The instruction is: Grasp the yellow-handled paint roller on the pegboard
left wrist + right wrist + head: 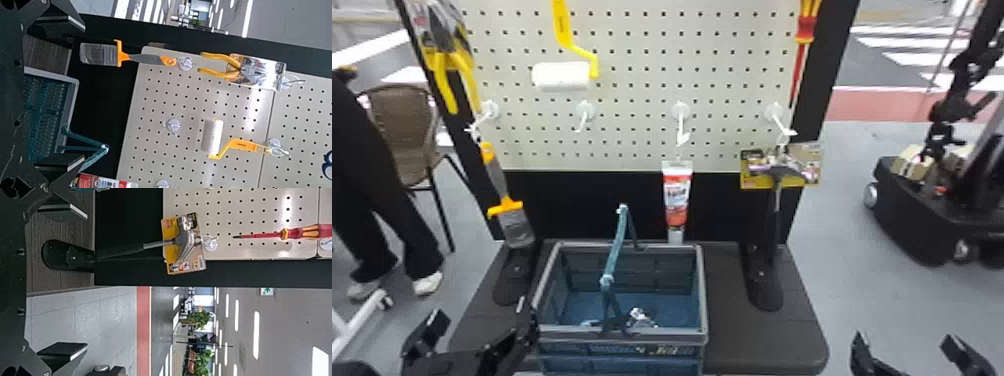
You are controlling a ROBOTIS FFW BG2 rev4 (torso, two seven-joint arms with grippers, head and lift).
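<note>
"Hanging where, from the head view, is the yellow-handled paint roller with its white sleeve?"

"On the cream perforated pegboard, left of its middle and above the row of white hooks, handle uppermost. The left gripper sits low at the near left corner of the blue folding crate, fingers spread and holding nothing. The roller is high above and beyond it, well apart. The right gripper is past the near right corner of the dark table, also spread and empty."

"And the left wrist view?"

"Its black fingers stand wide apart over the crate. The roller shows far off between them. A flat paintbrush with a yellow collar and packaged yellow-handled pliers hang toward the board's left edge."

"The right wrist view?"

"Fingers parted there too. A black-handled hammer on a yellow card hangs at the board's lower right corner. A red-and-yellow screwdriver hangs higher along the right edge."
</note>
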